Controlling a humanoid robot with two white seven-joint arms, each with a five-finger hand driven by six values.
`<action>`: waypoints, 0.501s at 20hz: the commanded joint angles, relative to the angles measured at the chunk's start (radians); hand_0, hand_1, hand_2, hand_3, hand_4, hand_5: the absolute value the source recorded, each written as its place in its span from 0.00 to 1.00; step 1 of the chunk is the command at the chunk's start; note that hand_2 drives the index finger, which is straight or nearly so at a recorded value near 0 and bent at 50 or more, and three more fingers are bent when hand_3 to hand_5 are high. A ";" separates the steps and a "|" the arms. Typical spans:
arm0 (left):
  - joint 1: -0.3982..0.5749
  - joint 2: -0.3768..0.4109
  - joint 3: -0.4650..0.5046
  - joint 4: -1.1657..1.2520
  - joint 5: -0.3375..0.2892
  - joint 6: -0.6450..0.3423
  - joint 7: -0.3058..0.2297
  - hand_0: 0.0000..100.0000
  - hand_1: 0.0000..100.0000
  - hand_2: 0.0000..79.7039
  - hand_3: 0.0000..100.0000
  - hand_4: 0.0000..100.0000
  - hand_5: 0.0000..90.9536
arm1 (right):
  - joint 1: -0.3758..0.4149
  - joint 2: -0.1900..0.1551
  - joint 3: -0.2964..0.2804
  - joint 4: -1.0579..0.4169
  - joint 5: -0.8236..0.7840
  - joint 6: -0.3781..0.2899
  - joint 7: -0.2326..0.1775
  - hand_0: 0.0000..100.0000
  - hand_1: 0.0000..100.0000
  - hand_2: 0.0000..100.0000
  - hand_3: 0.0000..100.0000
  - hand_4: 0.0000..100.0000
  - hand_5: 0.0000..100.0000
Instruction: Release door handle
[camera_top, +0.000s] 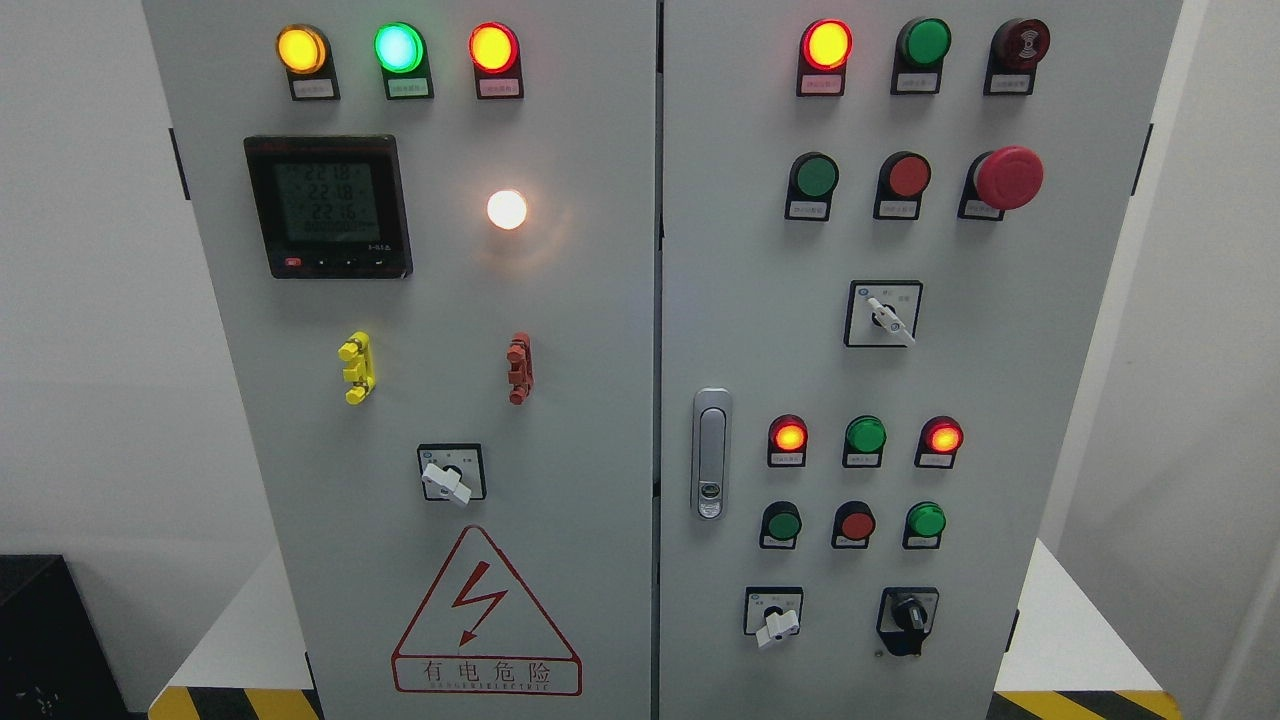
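A grey electrical cabinet with two doors fills the head view. The silver door handle (711, 453) sits flush on the right door (1050, 380), close to the centre seam (658, 300). Both doors look closed. Nothing touches the handle. Neither of my hands nor any arm shows in the picture.
The left door (590, 400) carries lamps, a digital meter (328, 206), yellow (356, 368) and red (519, 368) clips, a rotary switch and a warning triangle (486, 615). The right door has push buttons, a red emergency stop (1008, 178) and selector switches. White platform and striped floor tape lie below.
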 joint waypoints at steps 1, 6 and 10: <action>0.000 0.000 -0.021 -0.020 0.000 0.000 0.000 0.00 0.00 0.03 0.10 0.01 0.00 | 0.008 -0.001 0.002 -0.044 0.009 -0.017 -0.001 0.35 0.25 0.00 0.10 0.14 0.08; 0.000 0.000 -0.021 -0.020 0.000 0.000 0.000 0.00 0.00 0.03 0.10 0.01 0.00 | 0.015 -0.002 0.000 -0.093 0.101 -0.020 -0.079 0.34 0.27 0.00 0.27 0.33 0.20; 0.000 0.000 -0.021 -0.020 0.000 0.000 0.000 0.00 0.00 0.03 0.10 0.01 0.00 | 0.015 -0.001 0.011 -0.147 0.274 -0.018 -0.162 0.37 0.28 0.00 0.49 0.52 0.43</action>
